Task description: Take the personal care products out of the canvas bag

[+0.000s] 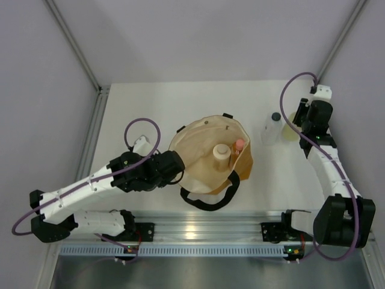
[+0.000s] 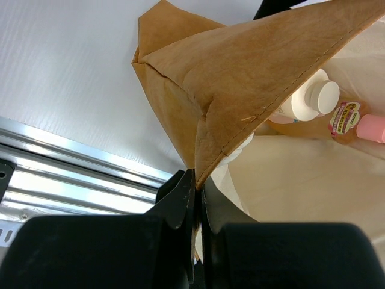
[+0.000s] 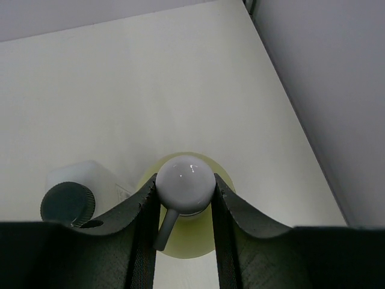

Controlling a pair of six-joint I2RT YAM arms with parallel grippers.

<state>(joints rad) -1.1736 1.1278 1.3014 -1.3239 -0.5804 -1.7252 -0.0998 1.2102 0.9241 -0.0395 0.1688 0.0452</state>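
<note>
**Q:** Bottles: which one do the jaws have?

**A:** The right jaws are clamped on the round white cap of the green bottle (image 3: pixel 194 236), gripping it from the side at the far right of the surface (image 1: pixel 180 102). Just beside it stands the white bottle (image 1: pixel 272 129), dark cap up. I cannot tell whether the green bottle's base touches the surface.

**Q:** And the left jaws?

**A:** They are pressed together on a fold of the bag (image 2: pixel 252 78), pinching its rim on the left side. The bag sits mid-surface with its mouth open to the camera above. Inside, the beige bottle (image 1: pixel 221 155) stands upright, and the orange bottle (image 1: pixel 238 147), pink cap up, is just beside it.

**Q:** So what is the step, and how is it done well?

**A:** It looks like setting the green bottle down, with two bottles out and two to go. I would lower it straight until the base rests flat, keeping it off the white bottle. The jaws should then part fully and rise straight up, so the cap does not catch and tip it. The left pinch is best kept steady, so the mouth is open for the next reach.
</note>
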